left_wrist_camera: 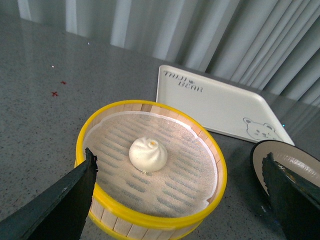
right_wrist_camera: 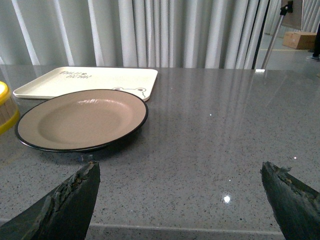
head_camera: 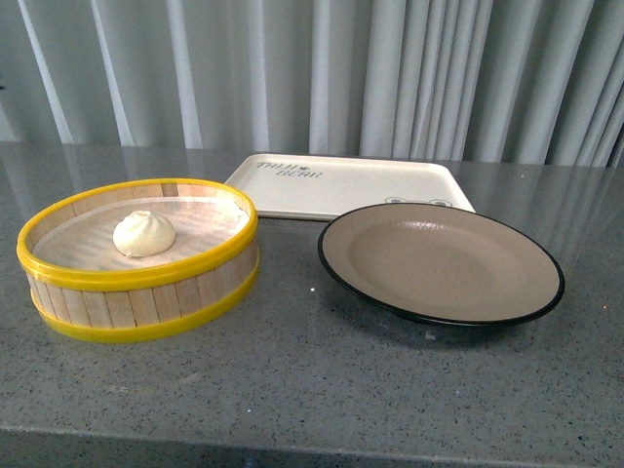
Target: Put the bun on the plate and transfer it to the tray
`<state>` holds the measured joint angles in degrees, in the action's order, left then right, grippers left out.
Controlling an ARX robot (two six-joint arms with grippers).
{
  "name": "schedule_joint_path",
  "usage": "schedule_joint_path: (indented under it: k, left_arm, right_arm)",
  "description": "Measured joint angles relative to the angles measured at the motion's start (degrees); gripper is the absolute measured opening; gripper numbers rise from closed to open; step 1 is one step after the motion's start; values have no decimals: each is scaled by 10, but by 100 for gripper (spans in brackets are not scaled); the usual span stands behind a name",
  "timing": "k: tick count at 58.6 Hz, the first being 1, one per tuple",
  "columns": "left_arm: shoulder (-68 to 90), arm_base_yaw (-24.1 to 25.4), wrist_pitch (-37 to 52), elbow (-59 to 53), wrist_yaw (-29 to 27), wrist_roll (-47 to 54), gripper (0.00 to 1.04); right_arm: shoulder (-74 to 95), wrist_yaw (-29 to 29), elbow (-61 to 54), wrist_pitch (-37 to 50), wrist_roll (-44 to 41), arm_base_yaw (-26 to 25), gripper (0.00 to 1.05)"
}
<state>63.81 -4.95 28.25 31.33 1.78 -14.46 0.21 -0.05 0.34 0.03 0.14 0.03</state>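
Note:
The white pleated bun [head_camera: 143, 233] sits inside a round wooden basket with yellow rims [head_camera: 136, 278] at the left of the table. It also shows in the left wrist view [left_wrist_camera: 148, 154]. The tan plate with a black rim [head_camera: 441, 261] lies empty at the right, and the cream tray [head_camera: 346, 185] lies empty behind it. My left gripper [left_wrist_camera: 179, 160] is open above the near side of the basket, apart from the bun. My right gripper [right_wrist_camera: 180, 167] is open over bare table, to the right of the plate [right_wrist_camera: 82, 119]. Neither arm shows in the front view.
The grey speckled table [head_camera: 312, 390] has its front edge close below the basket and plate. A pale curtain [head_camera: 312, 68] hangs behind the table. A stand and a cardboard box [right_wrist_camera: 298, 39] are far off at the right.

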Motion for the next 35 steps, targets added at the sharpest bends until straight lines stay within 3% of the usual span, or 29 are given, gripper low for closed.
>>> schedule_joint_path:
  k: [12,35]
  left_arm:
    - [141,-26,-34,138,22,23,98]
    - [303,-71,-88,272,-54,125,98]
  right_arm:
    - [0,0,0,0,0,0,96]
    - [0,0,0,0,0,0,96]
